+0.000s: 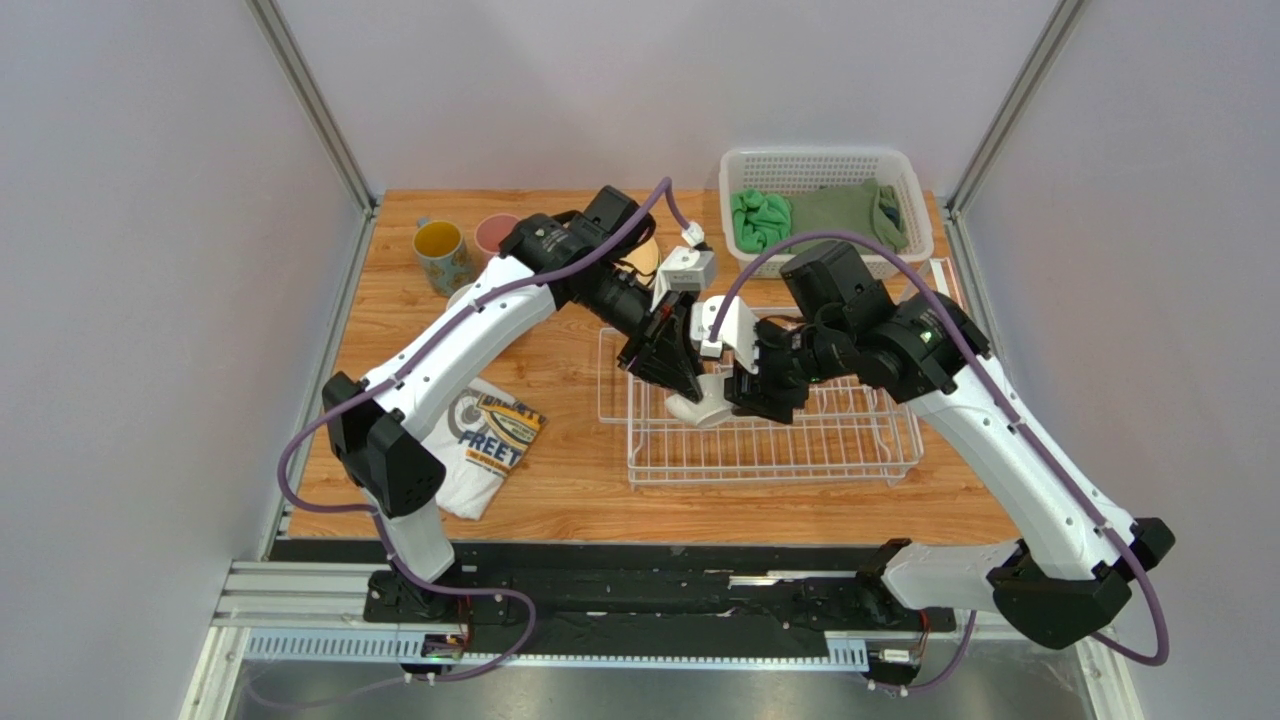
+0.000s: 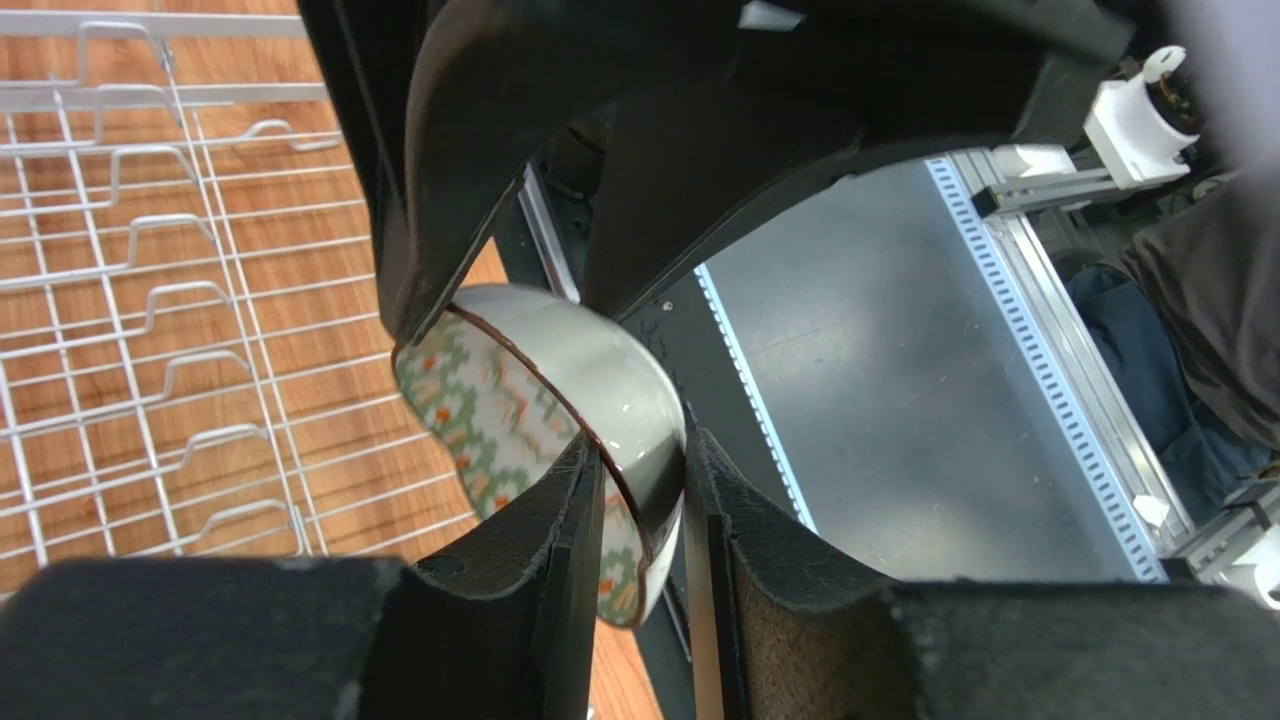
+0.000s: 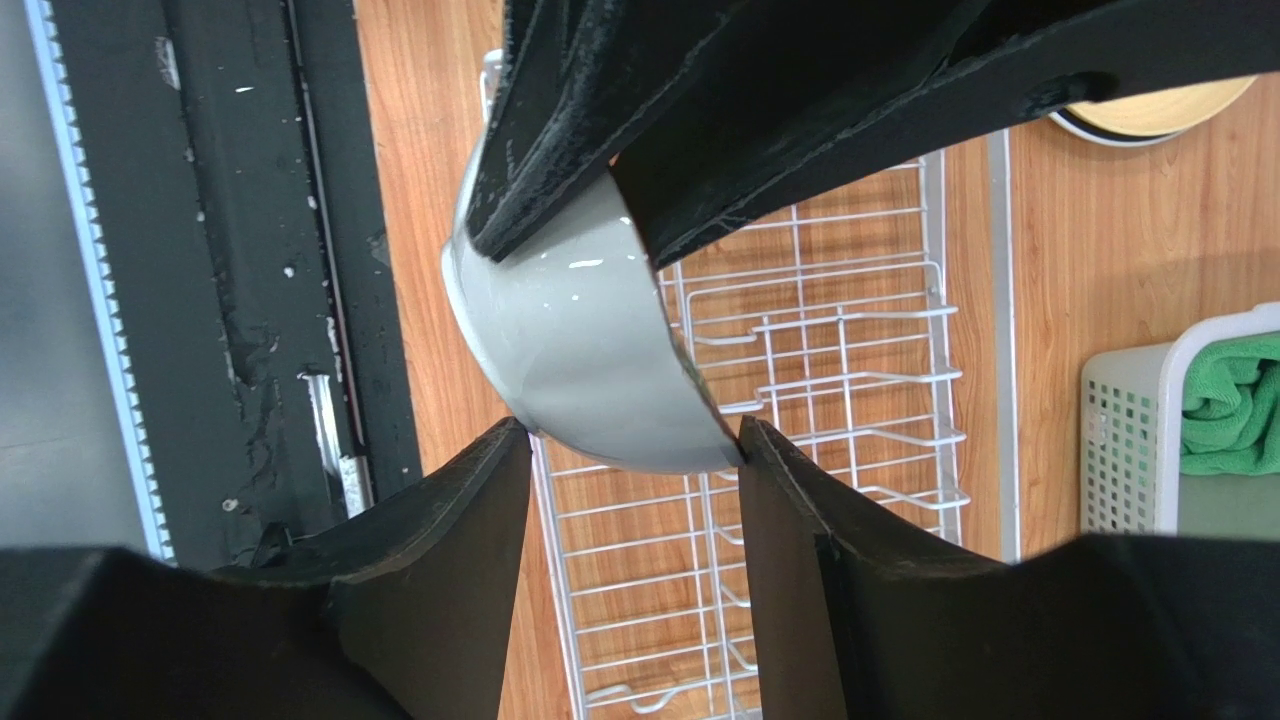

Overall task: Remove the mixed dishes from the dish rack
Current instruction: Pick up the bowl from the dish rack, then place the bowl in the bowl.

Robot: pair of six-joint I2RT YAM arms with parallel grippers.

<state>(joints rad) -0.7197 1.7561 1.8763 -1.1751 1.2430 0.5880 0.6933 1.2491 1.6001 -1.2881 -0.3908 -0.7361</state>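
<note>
The small white bowl [image 2: 601,375] hangs in the air over the left part of the dish rack [image 1: 842,443]. Two grippers hold it. The left gripper [image 2: 643,458] pinches the rim, one finger inside and one outside. The right gripper [image 3: 631,435] hugs the bowl's round outside. This looks like a hand-over. The left one should squeeze tight first. Only then should the right one let go, slowly, so the bowl does not drop.

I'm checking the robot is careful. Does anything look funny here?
The small white bowl with a patterned inside hangs tipped on its side above the white wire dish rack, gripped by the left gripper and right gripper at once.
</note>
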